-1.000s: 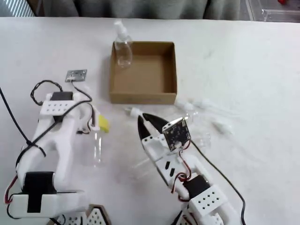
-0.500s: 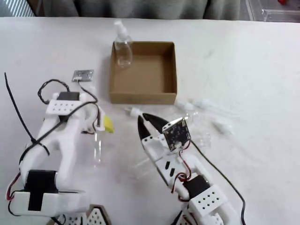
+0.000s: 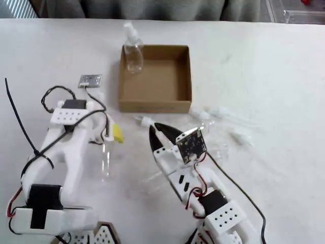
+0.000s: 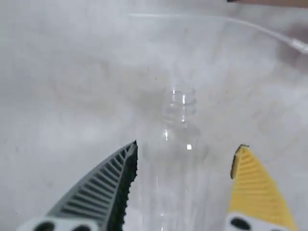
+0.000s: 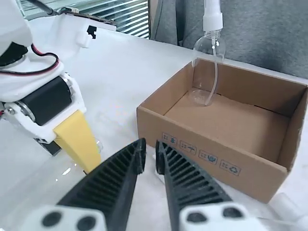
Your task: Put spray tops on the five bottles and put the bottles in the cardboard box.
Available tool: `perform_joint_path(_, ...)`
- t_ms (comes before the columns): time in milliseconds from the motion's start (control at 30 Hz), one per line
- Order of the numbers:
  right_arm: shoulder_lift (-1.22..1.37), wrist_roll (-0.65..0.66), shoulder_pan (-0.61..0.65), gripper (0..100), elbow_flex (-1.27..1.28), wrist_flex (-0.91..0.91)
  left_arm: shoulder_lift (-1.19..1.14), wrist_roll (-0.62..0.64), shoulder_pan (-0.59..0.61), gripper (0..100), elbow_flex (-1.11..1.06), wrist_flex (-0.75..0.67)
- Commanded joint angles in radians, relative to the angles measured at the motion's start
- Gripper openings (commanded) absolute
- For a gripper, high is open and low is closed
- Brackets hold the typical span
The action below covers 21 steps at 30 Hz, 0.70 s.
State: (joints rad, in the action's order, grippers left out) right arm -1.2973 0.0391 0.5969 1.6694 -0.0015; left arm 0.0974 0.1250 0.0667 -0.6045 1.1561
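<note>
A clear bottle [image 3: 105,161] without a top lies on the white table, its threaded neck [image 4: 181,102] pointing away from my left gripper [image 4: 187,147]. That gripper [image 3: 107,138] is open, with its grey and yellow fingers on either side of the bottle's body. My right gripper [image 3: 152,131] hovers in front of the cardboard box [image 3: 155,105] with its black fingers [image 5: 122,168] shut on nothing. One bottle with a spray top [image 3: 133,51] stands in the box's far left corner [image 5: 209,48]. A loose spray top [image 3: 143,121] lies just ahead of the right gripper.
More clear bottles and spray tops [image 3: 223,119] lie scattered right of the right arm, near the box's front right corner. A thin spray tube [image 4: 250,28] lies beyond the bottle neck. The left arm's yellow finger [image 5: 79,139] shows in the right wrist view.
The left arm shifted a little to the right, toward the box, over the lying bottle, then held still. The right arm has not moved.
</note>
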Motion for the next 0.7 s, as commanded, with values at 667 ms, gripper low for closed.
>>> perform_joint_path(667, -0.004, 0.012, -0.001, 2.7, 0.005, 0.007, -0.051, 0.008, 0.03, 31, 0.037, -0.044)
